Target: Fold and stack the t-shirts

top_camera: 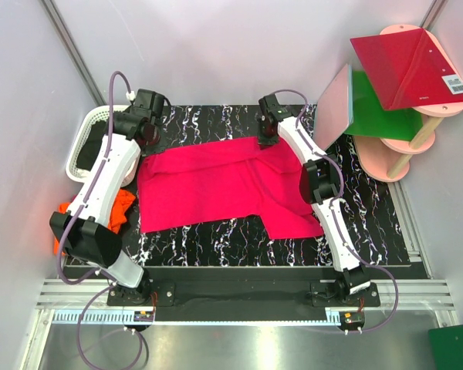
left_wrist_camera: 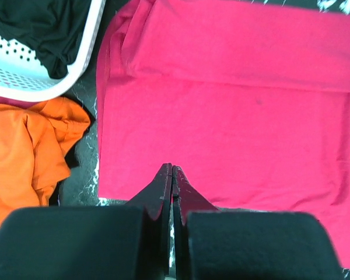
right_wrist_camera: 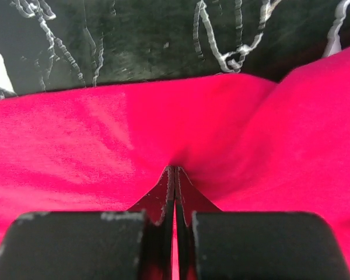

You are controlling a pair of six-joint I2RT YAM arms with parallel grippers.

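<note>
Top external view shows you the pink t-shirt (top_camera: 201,185) spread nearly flat across the middle of the worktop (top_camera: 216,239), one sleeve trailing toward the near right. The orange t-shirt (top_camera: 122,206) lies crumpled at the worktop's left edge, apart from the pink one and not yet folded. Your left claw (left_wrist_camera: 172,169) sits high above the shirt's far left corner, closed, with nothing between its fingers. Your right claw (right_wrist_camera: 174,170) is closed on the far edge, and the cloth puckers into its tips. Just left of the shirt is a white basket (left_wrist_camera: 76,76) holding a dark garment (left_wrist_camera: 41,29). You seem to be at the grasp for a fold of the pink shirt, with stacking a long way off. Next, shift the shirt to the right with your right claw, and keep the left one empty above it.
</note>
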